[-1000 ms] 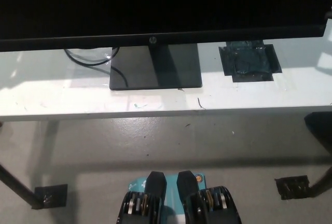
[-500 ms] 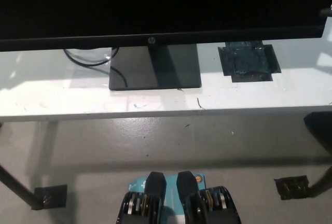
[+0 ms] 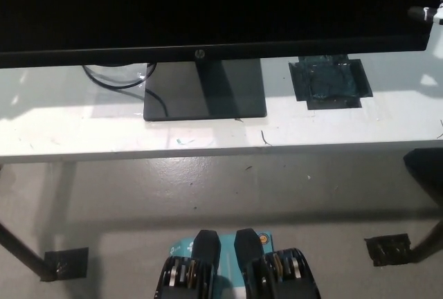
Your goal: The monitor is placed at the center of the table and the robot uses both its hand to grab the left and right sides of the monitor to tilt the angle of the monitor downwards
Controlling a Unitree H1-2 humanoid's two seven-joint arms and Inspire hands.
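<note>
so, we are looking steeply down at the monitor (image 3: 208, 8), which fills the top of the view as a dark panel, its lower bezel running almost edge to edge. below the bezel, its flat black stand (image 3: 205, 90) sits on the white table (image 3: 83, 126), and a dark cable (image 3: 118, 77) loops just to the left of that stand. well to the right of the stand, a dark taped patch (image 3: 329, 82) lies on the tabletop. at the monitor's right edge, just above its lower right corner, a small pale and dark shape shows at the frame edge; it is the fingertips of our right hand. of our hands, only the right one's fingertips are in view, so we cannot tell how far open either one is or whether it has hold of anything. we judge the tilt not yet begun in any way we can confirm. the risk from here is working blind: with the monitor's left side outside the picture, an uneven grip could twist the panel rather than tilt it, or slide the stand across the smooth table. pressing down too hard could tip the screen forward, and the cable beside the stand might snag.
</note>
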